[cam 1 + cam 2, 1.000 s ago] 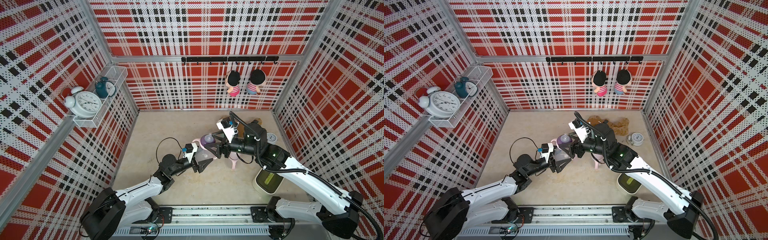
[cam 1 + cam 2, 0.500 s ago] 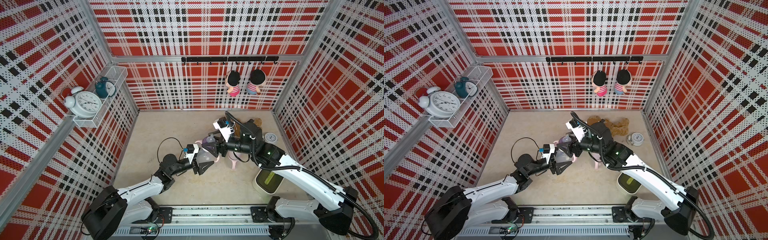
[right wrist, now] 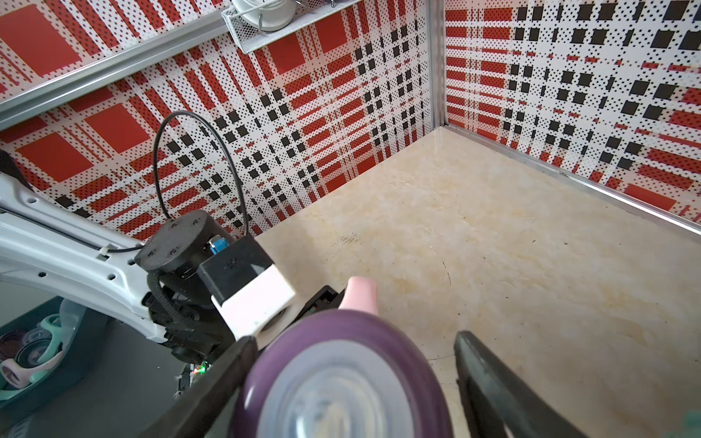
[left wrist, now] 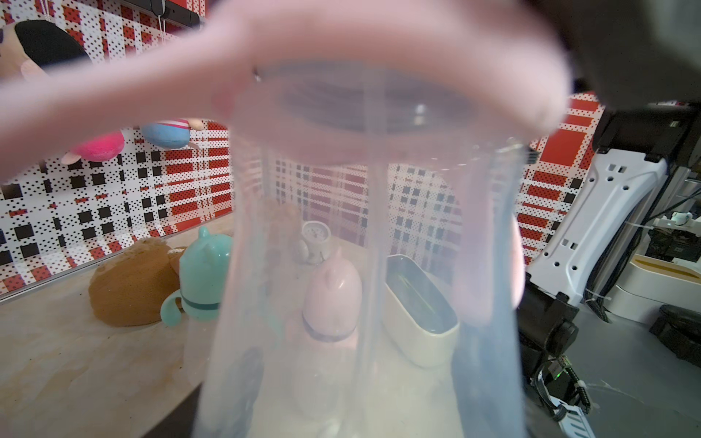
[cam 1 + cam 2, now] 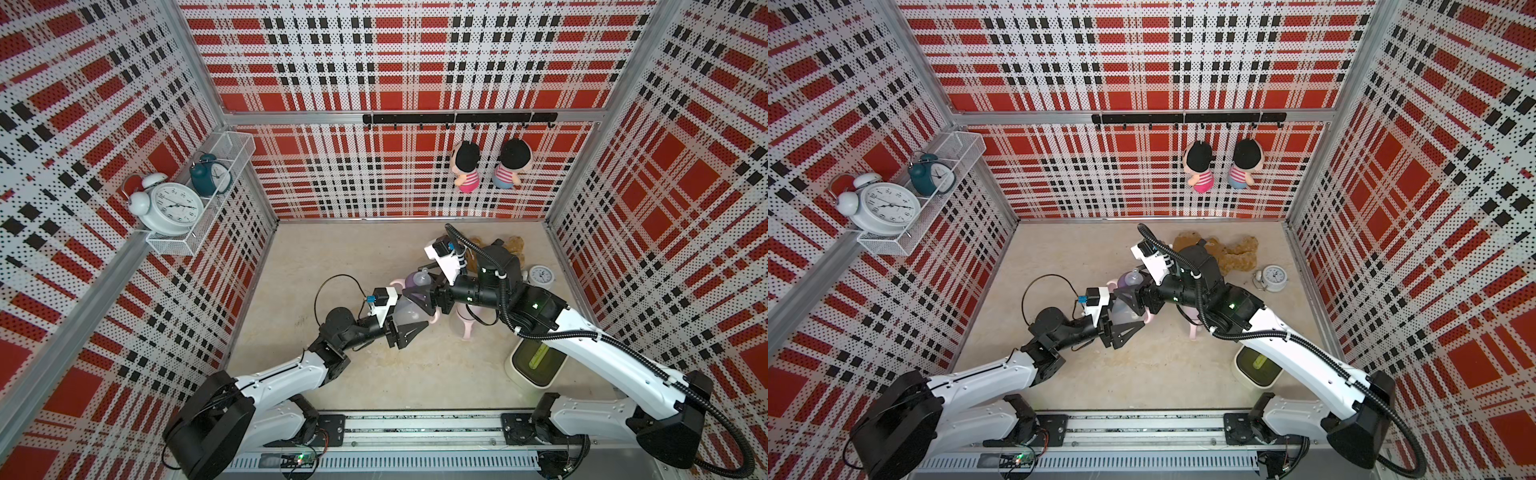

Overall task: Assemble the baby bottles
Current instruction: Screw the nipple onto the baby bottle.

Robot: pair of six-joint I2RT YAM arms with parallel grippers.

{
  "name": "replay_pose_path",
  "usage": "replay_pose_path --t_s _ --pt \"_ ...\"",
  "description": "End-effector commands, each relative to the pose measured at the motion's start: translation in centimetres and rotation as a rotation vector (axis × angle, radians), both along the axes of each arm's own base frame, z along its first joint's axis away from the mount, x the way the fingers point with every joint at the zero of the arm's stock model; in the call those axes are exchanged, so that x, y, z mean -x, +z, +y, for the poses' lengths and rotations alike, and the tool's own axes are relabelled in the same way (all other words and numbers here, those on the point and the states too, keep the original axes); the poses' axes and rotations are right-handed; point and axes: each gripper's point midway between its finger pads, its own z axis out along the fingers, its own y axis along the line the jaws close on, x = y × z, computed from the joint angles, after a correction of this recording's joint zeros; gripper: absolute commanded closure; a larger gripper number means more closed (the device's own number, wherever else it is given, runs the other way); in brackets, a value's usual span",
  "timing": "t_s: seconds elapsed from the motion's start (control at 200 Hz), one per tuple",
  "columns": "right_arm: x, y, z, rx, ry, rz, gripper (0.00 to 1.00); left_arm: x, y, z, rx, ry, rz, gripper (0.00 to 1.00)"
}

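My left gripper (image 5: 405, 322) is shut on a clear baby bottle (image 5: 404, 311) held above the middle of the floor, and the bottle fills the left wrist view (image 4: 364, 265). A pink handle ring (image 4: 379, 76) sits round its neck. A purple teat collar (image 5: 415, 280) sits at the bottle's mouth. My right gripper (image 5: 419, 291) stands open round this collar (image 3: 341, 379): one finger (image 3: 223, 375) touches it, the other stands apart from it. Two more baby bottles stand on the floor, one with a pink cap (image 4: 332, 295) and one with a mint cap (image 4: 205, 277).
A cream container (image 5: 534, 363) stands under my right arm. A small alarm clock (image 5: 540, 276) and a brown plush toy (image 5: 1233, 253) lie at the back right. A wire shelf with clocks (image 5: 174, 199) hangs on the left wall. Two dolls (image 5: 467, 168) hang at the back.
My right arm has shifted a little to the left and my left gripper with the bottle has hardly moved.
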Motion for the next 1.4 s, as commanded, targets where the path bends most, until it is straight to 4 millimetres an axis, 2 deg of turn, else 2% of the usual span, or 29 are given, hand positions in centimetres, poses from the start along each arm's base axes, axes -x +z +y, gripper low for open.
replay_pose_path --t_s 0.0,0.246,0.481,0.696,0.792,0.942,1.082,1.193,1.273,1.393 --pt "-0.2 0.3 -0.2 -0.001 -0.012 -0.024 0.17 0.0 2.4 -0.3 0.052 -0.007 -0.059 1.0" --pt "-0.2 0.3 -0.2 -0.002 -0.012 -0.025 0.18 0.1 2.2 -0.3 0.049 -0.005 -0.055 1.0" --pt "-0.2 0.0 -0.1 -0.002 -0.011 -0.008 0.31 -0.2 1.9 -0.2 0.045 0.013 -0.046 1.0" --pt "-1.8 -1.1 0.0 0.013 -0.1 0.056 0.46 -3.3 1.1 0.9 0.01 0.25 -0.025 1.0" --pt "-2.0 -1.4 0.5 0.019 -0.13 0.076 0.49 -4.4 0.9 1.5 0.002 0.338 -0.019 1.0" --pt "-3.4 -2.0 0.7 0.044 -0.29 0.1 0.55 -6.1 0.5 2.9 -0.012 0.508 -0.009 1.0" --pt "-4.7 -2.6 0.6 0.027 -0.507 0.159 0.56 -7.4 0.1 4.5 -0.028 0.676 -0.003 1.0" --pt "-5.4 -2.6 1.0 -0.014 -0.667 0.162 0.54 -7.9 -0.4 4.6 -0.055 0.756 -0.003 1.0" --pt "-6.0 -2.7 1.5 -0.033 -0.725 0.16 0.45 -8.0 -0.6 4.2 -0.074 0.782 -0.007 1.0" --pt "-6.0 -2.2 2.6 -0.036 -0.687 0.154 0.22 -7.8 -0.8 3.1 -0.08 0.751 -0.004 1.0"
